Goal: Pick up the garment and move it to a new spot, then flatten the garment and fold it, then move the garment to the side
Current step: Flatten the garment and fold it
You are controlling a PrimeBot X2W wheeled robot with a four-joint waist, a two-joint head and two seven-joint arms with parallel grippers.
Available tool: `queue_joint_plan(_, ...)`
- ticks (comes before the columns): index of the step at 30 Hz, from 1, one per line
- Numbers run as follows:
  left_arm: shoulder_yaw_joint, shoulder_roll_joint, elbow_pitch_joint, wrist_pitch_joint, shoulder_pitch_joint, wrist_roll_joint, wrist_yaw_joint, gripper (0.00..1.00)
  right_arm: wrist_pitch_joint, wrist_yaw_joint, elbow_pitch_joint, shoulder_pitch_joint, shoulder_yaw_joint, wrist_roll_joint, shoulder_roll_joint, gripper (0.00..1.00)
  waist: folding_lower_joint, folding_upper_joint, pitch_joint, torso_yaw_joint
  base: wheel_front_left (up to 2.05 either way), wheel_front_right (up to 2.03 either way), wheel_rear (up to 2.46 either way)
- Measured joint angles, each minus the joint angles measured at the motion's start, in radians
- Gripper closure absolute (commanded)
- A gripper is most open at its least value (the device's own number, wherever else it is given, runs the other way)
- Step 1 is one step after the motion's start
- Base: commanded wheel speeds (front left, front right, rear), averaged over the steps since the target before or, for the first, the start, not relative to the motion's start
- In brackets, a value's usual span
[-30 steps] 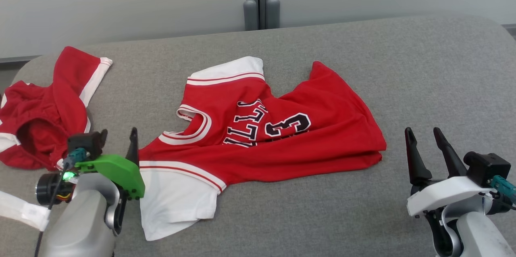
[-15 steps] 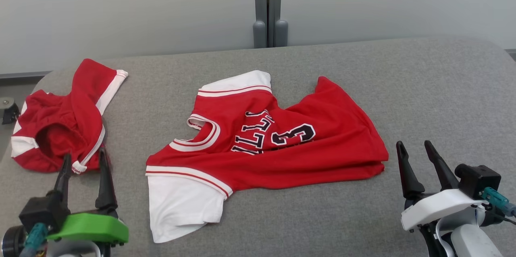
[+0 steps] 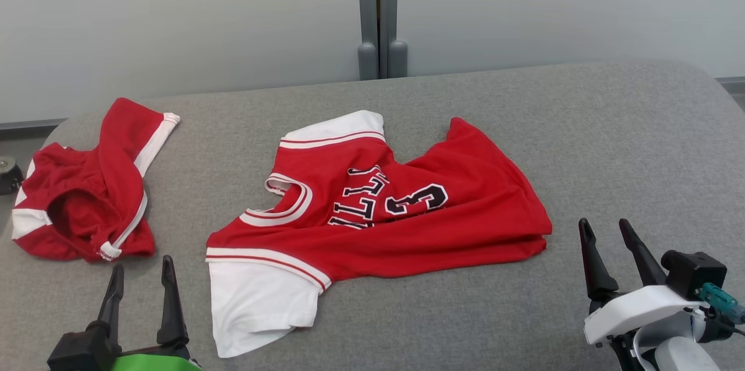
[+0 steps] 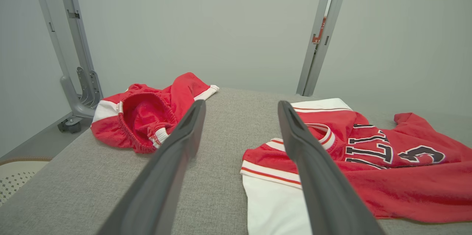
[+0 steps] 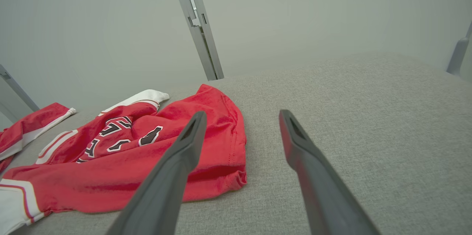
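The garment is a red jersey with white sleeves and dark lettering. It lies crumpled and partly folded over itself in the middle of the grey table. It also appears in the left wrist view as the jersey and in the right wrist view as the jersey. My left gripper stands open near the front left edge, apart from the white sleeve. My right gripper is open at the front right, just off the jersey's hem. Both hold nothing, as the left gripper and right gripper show.
A bunched pair of red shorts with white trim lies at the table's left end, also seen as shorts. A grey post stands behind the table against a pale wall. Bare grey cloth stretches to the right of the jersey.
My left arm has drawn back from beside the jersey's white sleeve to the front left edge, fingers now pointing forward. The head camera has shifted a little. The jersey lies as before.
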Motion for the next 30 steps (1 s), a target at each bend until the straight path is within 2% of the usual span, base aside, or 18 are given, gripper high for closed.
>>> queue_joint_plan(20, 0.053, -0.037, 0.044, 0.000, -0.011, 0.061, -0.052, 0.00, 0.000, 0.000, -0.016, -0.010, 0.001, -0.014, 0.009, 0.00, 0.0000, 0.0000, 0.002, -0.012, 0.00, 0.00, 0.00)
queue_joint_plan(30, 0.060, -0.045, 0.063, -0.001, -0.021, 0.069, -0.068, 0.00, 0.000, 0.000, -0.071, -0.016, 0.020, -0.014, 0.004, 0.00, 0.0000, 0.0000, 0.000, -0.009, 0.00, 0.00, 0.00)
